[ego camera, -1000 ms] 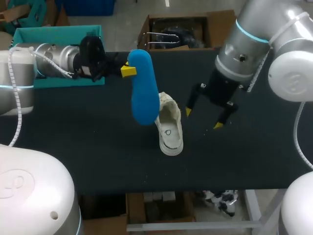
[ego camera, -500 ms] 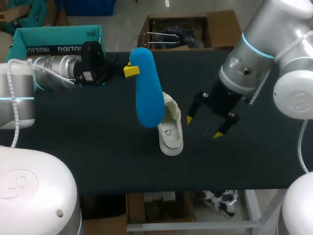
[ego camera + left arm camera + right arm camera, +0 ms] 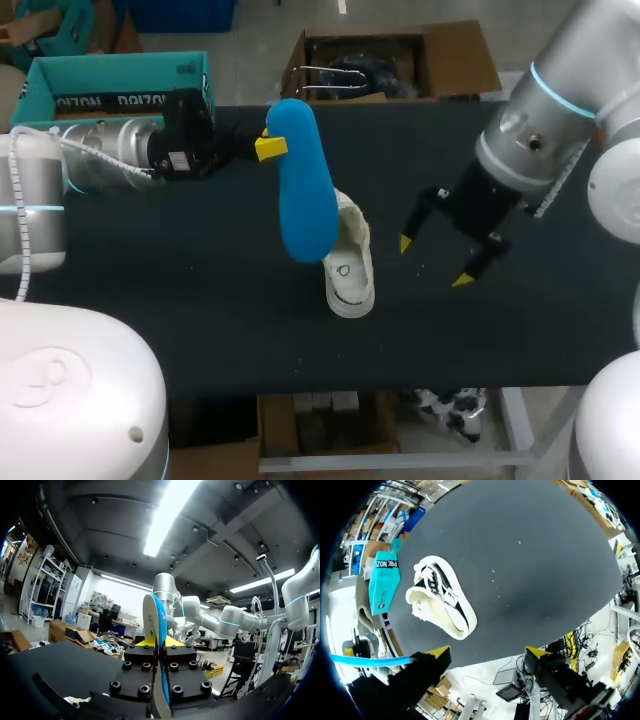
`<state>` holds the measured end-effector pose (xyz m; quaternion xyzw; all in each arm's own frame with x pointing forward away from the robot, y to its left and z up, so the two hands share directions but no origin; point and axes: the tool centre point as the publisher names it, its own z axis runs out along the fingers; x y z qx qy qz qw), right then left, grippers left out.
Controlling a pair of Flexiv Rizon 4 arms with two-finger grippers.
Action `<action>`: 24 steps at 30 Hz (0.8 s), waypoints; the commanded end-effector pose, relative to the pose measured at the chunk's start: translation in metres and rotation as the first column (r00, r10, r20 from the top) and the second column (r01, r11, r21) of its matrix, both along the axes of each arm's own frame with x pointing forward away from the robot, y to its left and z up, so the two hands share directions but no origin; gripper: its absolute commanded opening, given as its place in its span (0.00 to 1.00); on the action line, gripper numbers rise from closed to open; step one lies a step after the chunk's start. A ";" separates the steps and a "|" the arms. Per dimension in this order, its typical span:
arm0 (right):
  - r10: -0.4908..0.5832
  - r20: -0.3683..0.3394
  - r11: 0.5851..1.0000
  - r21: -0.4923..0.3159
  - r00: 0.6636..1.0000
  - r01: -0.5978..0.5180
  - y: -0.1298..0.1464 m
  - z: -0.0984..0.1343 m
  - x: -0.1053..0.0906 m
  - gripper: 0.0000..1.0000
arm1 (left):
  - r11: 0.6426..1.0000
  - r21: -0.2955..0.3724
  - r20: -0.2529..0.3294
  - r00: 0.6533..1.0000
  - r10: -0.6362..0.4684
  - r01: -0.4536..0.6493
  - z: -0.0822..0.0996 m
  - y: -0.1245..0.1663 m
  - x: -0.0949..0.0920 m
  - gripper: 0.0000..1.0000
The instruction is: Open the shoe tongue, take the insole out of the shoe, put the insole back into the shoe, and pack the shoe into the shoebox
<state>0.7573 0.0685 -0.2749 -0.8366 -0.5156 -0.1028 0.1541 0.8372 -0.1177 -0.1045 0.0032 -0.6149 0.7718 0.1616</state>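
My left gripper (image 3: 270, 147) is shut on the upper end of a blue insole (image 3: 303, 180), which hangs upright in the air over the toe of the shoe. In the left wrist view the insole (image 3: 156, 620) stands edge-on between the fingers of that gripper (image 3: 159, 642). The white shoe (image 3: 348, 265) lies on the black table, heel toward the front edge. My right gripper (image 3: 435, 261) hovers open and empty to the right of the shoe. From the right wrist the shoe (image 3: 442, 600) lies ahead of that gripper (image 3: 488, 652), apart from it.
The teal shoebox (image 3: 120, 100) stands at the table's far left corner, behind my left arm; the right wrist view shows it (image 3: 384, 582) beyond the shoe. The black table (image 3: 200, 320) is bare in front and to the right.
My right arm has drawn away to the right of the shoe, its gripper still open. The left gripper and the insole have shifted slightly right.
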 end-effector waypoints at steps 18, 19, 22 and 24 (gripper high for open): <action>-0.368 -0.387 0.868 0.182 0.846 0.461 0.041 0.027 0.044 1.00 | 1.000 0.000 -0.001 1.000 0.007 -0.007 0.000 0.000 -0.001 0.00; -0.368 -0.387 0.868 0.182 0.846 0.461 0.041 0.027 0.044 1.00 | 1.000 0.000 -0.001 1.000 0.007 -0.007 0.000 0.000 -0.001 0.00; -0.416 -0.470 0.832 0.150 0.779 0.535 0.047 0.027 0.052 1.00 | 1.000 0.000 -0.001 1.000 0.007 -0.007 0.000 0.000 -0.001 0.00; -0.479 -0.555 0.771 0.105 0.680 0.628 0.053 0.026 0.055 1.00 | 1.000 0.000 -0.001 1.000 0.007 -0.007 0.000 0.000 -0.001 0.00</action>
